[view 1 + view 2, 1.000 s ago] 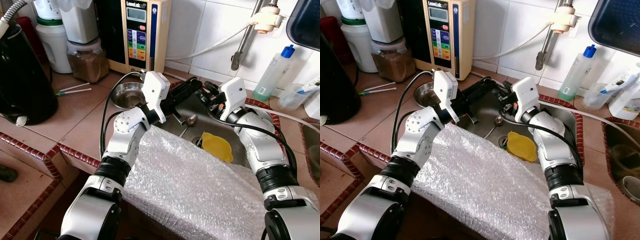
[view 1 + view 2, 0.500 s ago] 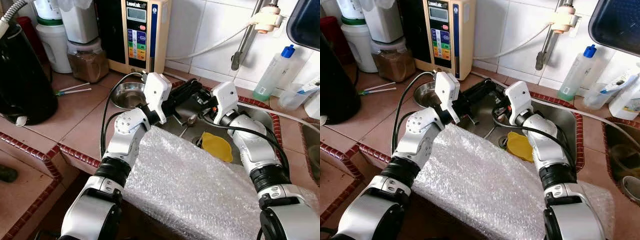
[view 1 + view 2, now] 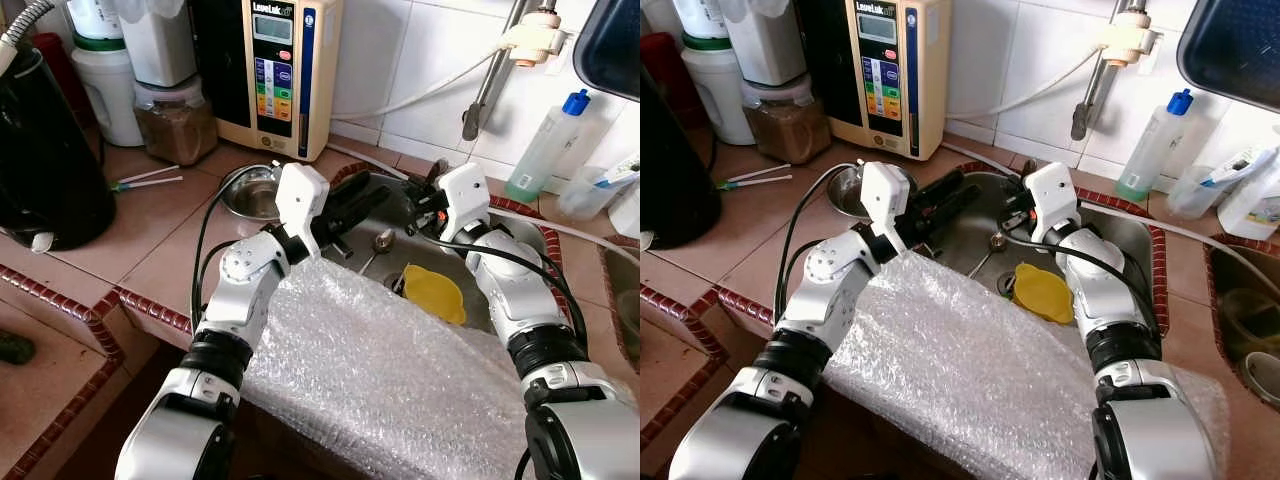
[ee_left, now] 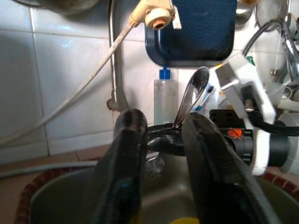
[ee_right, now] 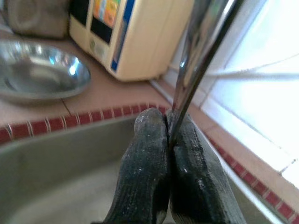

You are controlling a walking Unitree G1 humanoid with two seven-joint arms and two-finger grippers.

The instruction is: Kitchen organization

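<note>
the right gripper (image 5: 169, 140) pinches a spoon (image 4: 190, 95) by its handle above the sink (image 3: 470, 290) (bowl end up, probably lifted clear for putting away). the left gripper (image 4: 161, 140) waits just beside it, fingers parted, holding nothing.

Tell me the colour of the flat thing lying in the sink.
Yellow. The flat thing in the sink shows best in the right eye view.

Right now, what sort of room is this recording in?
Most likely a home kitchen, at the sink. A steel sink basin is set in a tiled counter, a water appliance and a soap bottle stand by the wall, and the right end effector holds a spoon.
</note>
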